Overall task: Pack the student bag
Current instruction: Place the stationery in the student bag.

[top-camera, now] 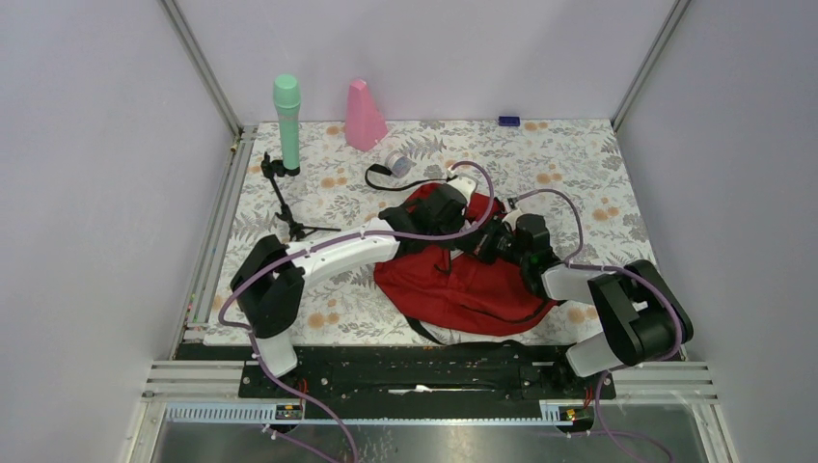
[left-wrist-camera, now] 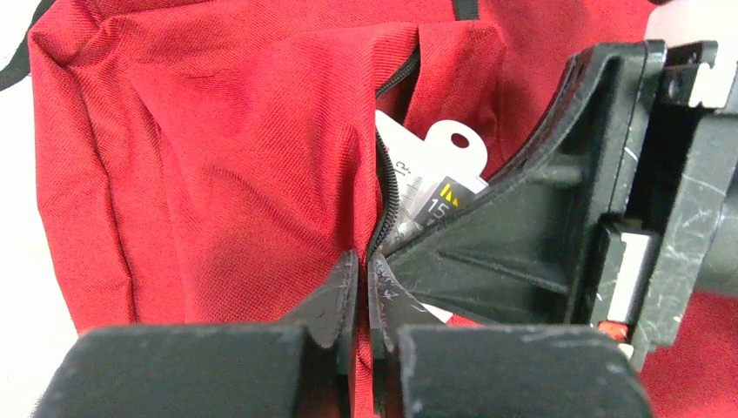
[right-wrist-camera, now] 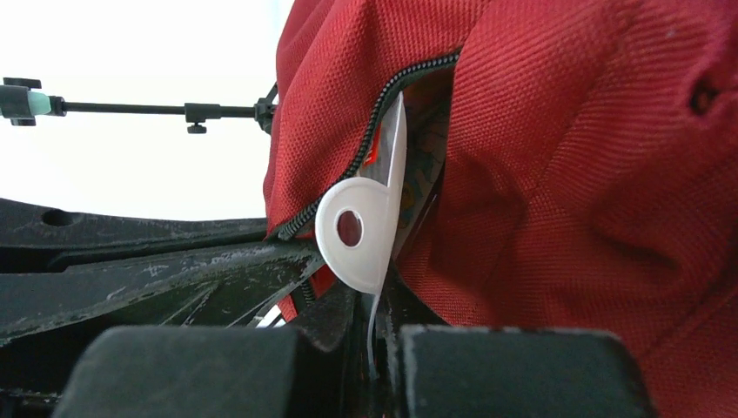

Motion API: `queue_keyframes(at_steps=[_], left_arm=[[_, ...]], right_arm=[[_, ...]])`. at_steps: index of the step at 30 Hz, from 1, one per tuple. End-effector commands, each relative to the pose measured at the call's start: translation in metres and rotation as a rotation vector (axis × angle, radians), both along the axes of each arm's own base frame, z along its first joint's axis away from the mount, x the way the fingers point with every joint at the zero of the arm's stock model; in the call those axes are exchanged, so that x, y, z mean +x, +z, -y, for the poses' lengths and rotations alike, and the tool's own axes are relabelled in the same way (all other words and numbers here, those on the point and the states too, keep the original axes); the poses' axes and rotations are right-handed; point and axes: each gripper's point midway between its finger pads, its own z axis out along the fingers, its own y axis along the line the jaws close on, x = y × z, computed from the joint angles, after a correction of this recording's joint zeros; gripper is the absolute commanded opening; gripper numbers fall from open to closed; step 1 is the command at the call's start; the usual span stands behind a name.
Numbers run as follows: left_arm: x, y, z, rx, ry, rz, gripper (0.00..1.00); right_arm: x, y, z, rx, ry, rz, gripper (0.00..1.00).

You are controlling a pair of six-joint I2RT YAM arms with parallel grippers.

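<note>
The student bag, a red fabric backpack with black straps, lies in the middle of the table with both arms reaching over its far end. In the left wrist view my left gripper is shut on the red fabric beside the open black zipper. A white flat packet with a hang tab sticks out of the opening. In the right wrist view my right gripper is shut on the packet's thin lower edge, just below the holed tab, at the mouth of the bag.
On the floral cloth behind the bag stand a green microphone-shaped object, a pink cone and a small black tripod. A small cylinder with a black strap lies nearby. A little blue item sits at the back wall.
</note>
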Motion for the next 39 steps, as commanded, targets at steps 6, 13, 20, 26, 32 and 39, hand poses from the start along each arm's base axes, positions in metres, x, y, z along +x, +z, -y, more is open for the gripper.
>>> queue_keyframes(at_steps=[6, 13, 20, 26, 32, 39], left_arm=[[0.009, 0.065, 0.066, -0.304, -0.06, 0.102, 0.0], [-0.021, 0.071, 0.077, -0.436, -0.165, 0.046, 0.0], [-0.031, 0.039, 0.051, -0.316, -0.086, 0.007, 0.0], [-0.019, 0.049, 0.027, -0.276, 0.021, 0.041, 0.0], [-0.015, 0.05, 0.026, -0.26, 0.028, 0.033, 0.0], [-0.016, 0.043, 0.024, -0.243, 0.03, 0.018, 0.0]], right_arm=[[-0.01, -0.024, -0.02, -0.089, 0.087, 0.012, 0.0], [0.012, -0.016, -0.03, -0.101, 0.07, 0.141, 0.08], [0.029, -0.008, -0.021, -0.189, 0.003, 0.265, 0.46], [0.006, -0.011, 0.005, -0.305, -0.011, 0.248, 0.58], [-0.017, -0.004, 0.033, -0.396, -0.053, 0.251, 0.64], [-0.018, 0.002, 0.044, -0.422, -0.102, 0.209, 0.63]])
